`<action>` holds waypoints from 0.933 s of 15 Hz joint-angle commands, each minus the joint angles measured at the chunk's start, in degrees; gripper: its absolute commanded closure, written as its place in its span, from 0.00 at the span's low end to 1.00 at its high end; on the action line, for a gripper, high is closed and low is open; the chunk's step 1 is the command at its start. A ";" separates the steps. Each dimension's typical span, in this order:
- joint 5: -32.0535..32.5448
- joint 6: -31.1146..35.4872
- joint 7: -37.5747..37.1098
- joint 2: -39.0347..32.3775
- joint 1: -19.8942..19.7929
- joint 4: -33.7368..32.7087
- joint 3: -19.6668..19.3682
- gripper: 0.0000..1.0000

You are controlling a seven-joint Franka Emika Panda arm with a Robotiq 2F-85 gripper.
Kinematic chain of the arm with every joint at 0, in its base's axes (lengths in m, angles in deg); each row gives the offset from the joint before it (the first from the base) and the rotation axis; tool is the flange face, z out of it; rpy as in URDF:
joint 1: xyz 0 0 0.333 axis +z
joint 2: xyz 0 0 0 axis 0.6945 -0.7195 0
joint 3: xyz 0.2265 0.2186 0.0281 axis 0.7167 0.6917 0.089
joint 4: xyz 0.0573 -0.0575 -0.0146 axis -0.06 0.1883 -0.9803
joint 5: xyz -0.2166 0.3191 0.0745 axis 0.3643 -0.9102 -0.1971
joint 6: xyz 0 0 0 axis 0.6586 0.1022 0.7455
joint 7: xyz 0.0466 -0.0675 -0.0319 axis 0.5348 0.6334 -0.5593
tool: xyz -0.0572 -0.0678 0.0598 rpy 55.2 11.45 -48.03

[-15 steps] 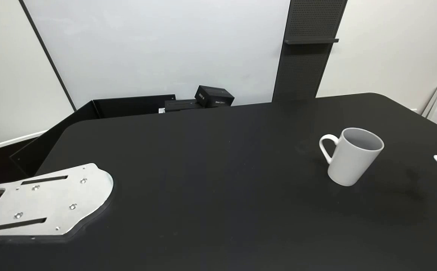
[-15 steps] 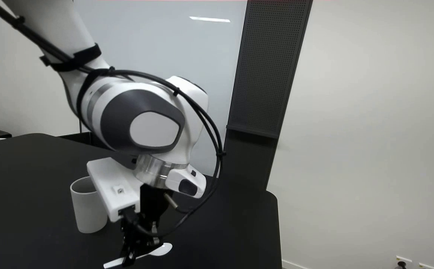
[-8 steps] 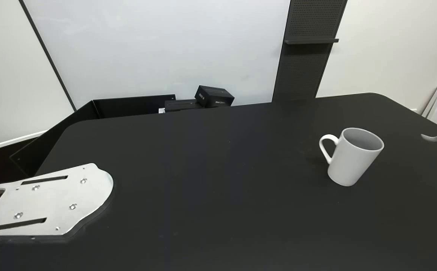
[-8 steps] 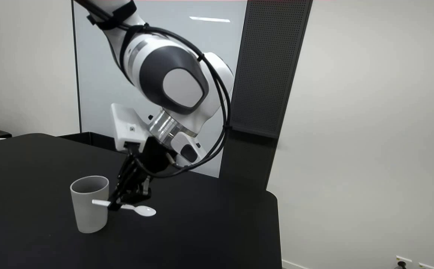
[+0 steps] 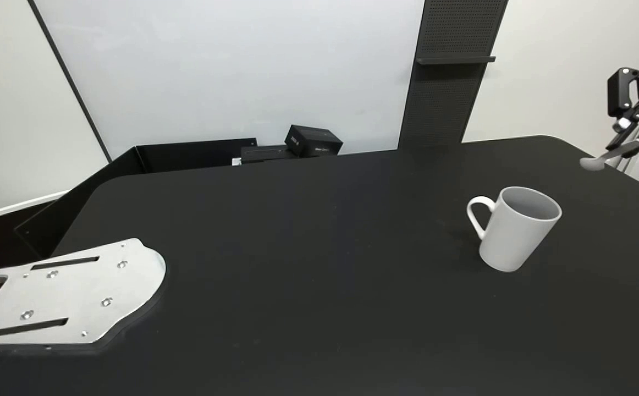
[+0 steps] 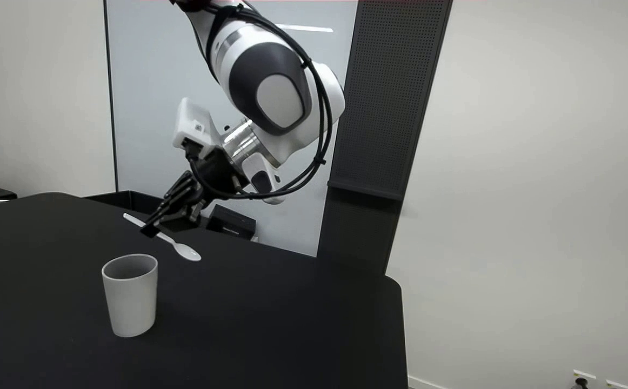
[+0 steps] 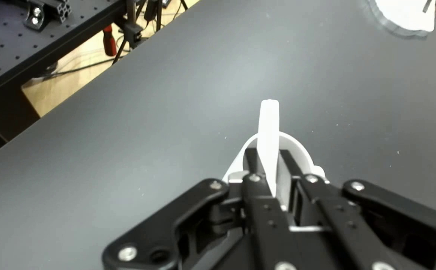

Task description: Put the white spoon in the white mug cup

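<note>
The white mug cup (image 5: 517,236) stands upright on the black table; it also shows in an exterior view (image 6: 132,302) and, partly covered by the fingers, in the wrist view (image 7: 299,152). My gripper (image 6: 150,229) is shut on the handle of the white spoon (image 6: 187,252). The spoon is raised off the table and tilted, bowl lower than the handle end. In an exterior view the gripper (image 5: 623,147) and spoon bowl (image 5: 592,164) are up and right of the mug, apart from it. In the wrist view the handle end (image 7: 269,116) crosses over the mug's opening beyond the fingertips; the bowl is hidden there.
A flat silver-white metal plate with holes (image 5: 77,297) lies at the table's far end from the gripper. Black boxes (image 5: 314,142) sit behind the table's back edge. In the wrist view a perforated black bench (image 7: 19,41) stands past the table edge, across a gap.
My gripper has lifted the spoon well up from near the table top and moved it to the far side of the mug. The spoon's tilt changed, bowl end now lower. The mug has not moved.
</note>
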 commanded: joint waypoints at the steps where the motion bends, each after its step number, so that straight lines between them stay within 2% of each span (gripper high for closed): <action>1: -4.14 -6.85 -4.75 -4.42 0.40 -5.75 0.92 0.96; 6: -8.49 -12.00 -7.05 -6.82 1.55 -7.82 1.40 0.96; 14: -12.12 -11.46 -6.10 -8.93 3.70 -7.59 1.97 0.96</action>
